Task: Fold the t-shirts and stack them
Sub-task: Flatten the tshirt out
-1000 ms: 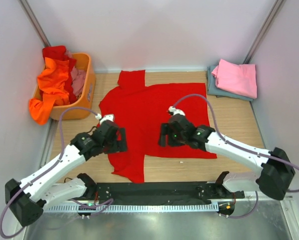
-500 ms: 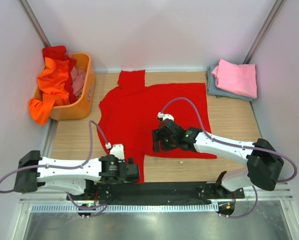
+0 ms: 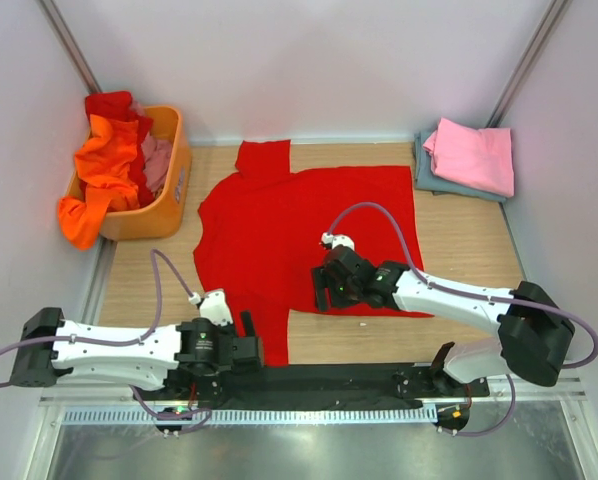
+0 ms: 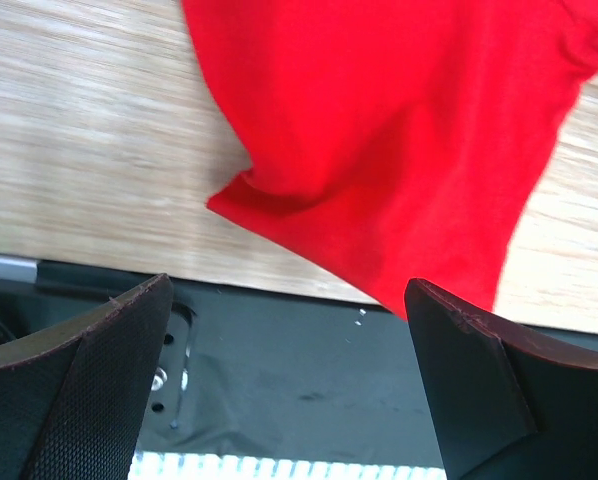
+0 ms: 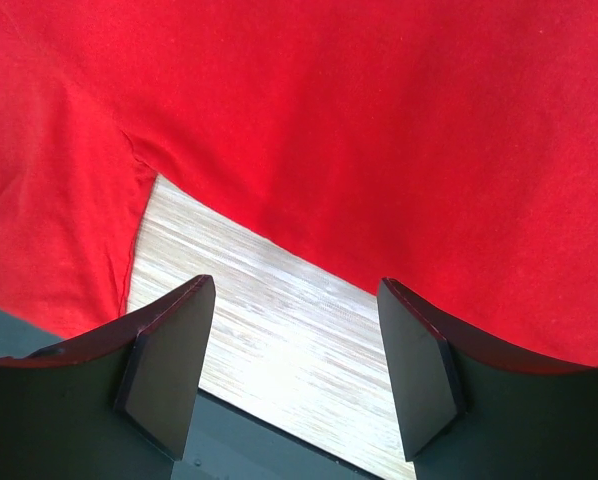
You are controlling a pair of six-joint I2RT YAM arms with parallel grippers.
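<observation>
Both sets of jaws stand apart with nothing between them. The left gripper [image 4: 287,300] is spread wide at the lower left of the top view, just short of the red t-shirt's [image 3: 299,220] near sleeve [image 4: 379,180]. The right gripper [image 5: 294,290] is open over the shirt's lower edge, where the sleeve meets the body and bare table [image 3: 469,240] shows.

The red shirt lies flat at the centre of the top view. It looks light, thin and limp, so it should drape and drag rather than hold a shape. A pinch at a sleeve end, hem corner or shoulder seam would likely lift one layer cleanly, while a grab mid-panel would bunch it.

At the upper left, an orange t-shirt [image 3: 99,170] spills from the orange basket [image 3: 174,190]. At the upper right, a folded pink t-shirt [image 3: 474,155] rests on a grey-blue t-shirt [image 3: 424,175].

No print, brand or label is readable on any of the cloth.
</observation>
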